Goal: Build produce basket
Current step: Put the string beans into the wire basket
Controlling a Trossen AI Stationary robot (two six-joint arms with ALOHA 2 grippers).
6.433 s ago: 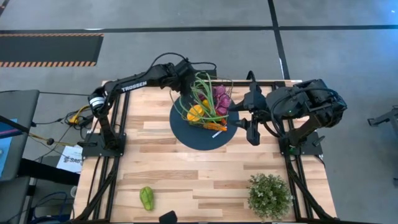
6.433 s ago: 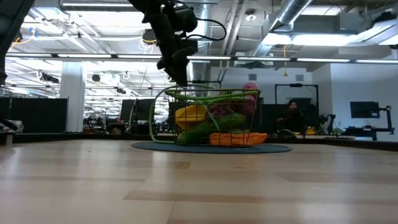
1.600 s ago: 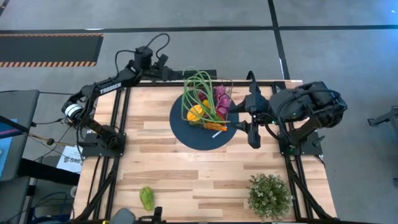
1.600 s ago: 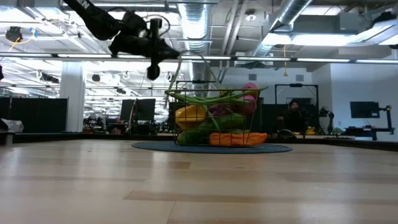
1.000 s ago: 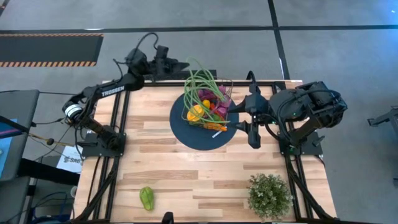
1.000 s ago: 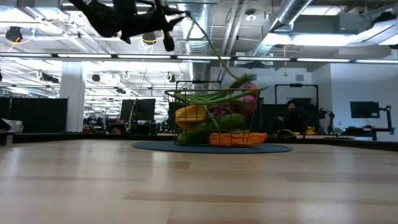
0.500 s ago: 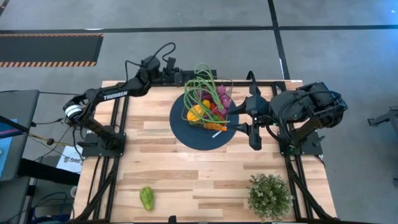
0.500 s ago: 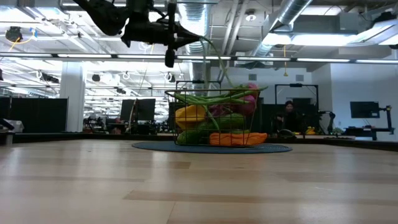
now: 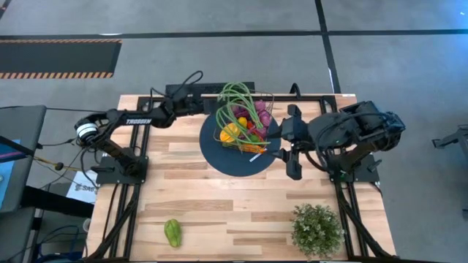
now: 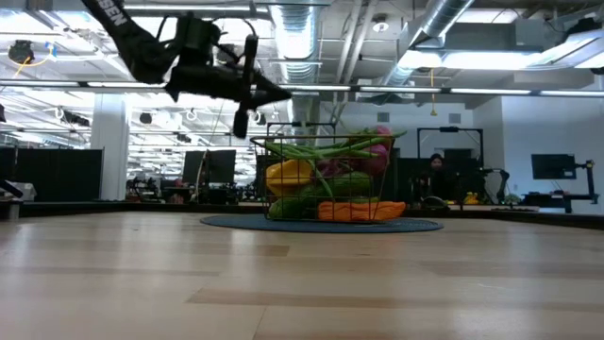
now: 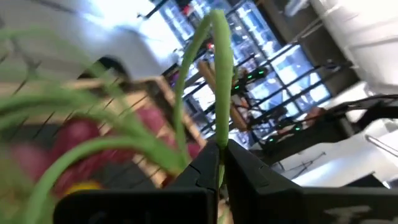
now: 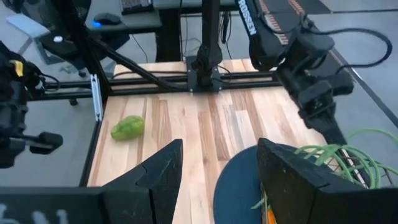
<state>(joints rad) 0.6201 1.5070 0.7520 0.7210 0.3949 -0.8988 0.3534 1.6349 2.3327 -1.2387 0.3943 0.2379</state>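
The wire basket (image 9: 265,97) stands on a round dark blue plate (image 9: 227,164) at the table's far middle. It holds a yellow lemon (image 9: 229,132), purple onions (image 9: 260,111), an orange carrot (image 10: 359,210) and a cucumber (image 10: 310,201). Long green beans (image 9: 235,93) arch out over its far-left side. My left gripper (image 9: 216,101) is level at the basket's far-left rim, shut on the beans. My right gripper (image 9: 284,142) is open just right of the plate, touching nothing. A green pepper (image 9: 172,232) lies near the near-left edge. My left gripper (image 11: 221,163) pinches a green bean strand (image 11: 217,134) between its two fingertips (image 11: 202,169), near the strand's free end. It comes level from the table's left. The strand rises and curves away past the fingers, and the bunch's other ends lie in the basket (image 10: 283,151).
A bushy potted plant (image 9: 316,229) stands at the near-right corner. Bare wood spans the middle and near part of the table (image 9: 219,204). In the right wrist view the pepper (image 12: 127,127) shows beyond the open fingers (image 12: 166,169), with the plate (image 12: 239,180) close by.
My left gripper, still shut on the beans, has come down from high beyond the far edge toward the basket's far-left rim. The held bean ends have dropped with it, so the loop arches lower over the basket. My right gripper has edged slightly left toward the plate.
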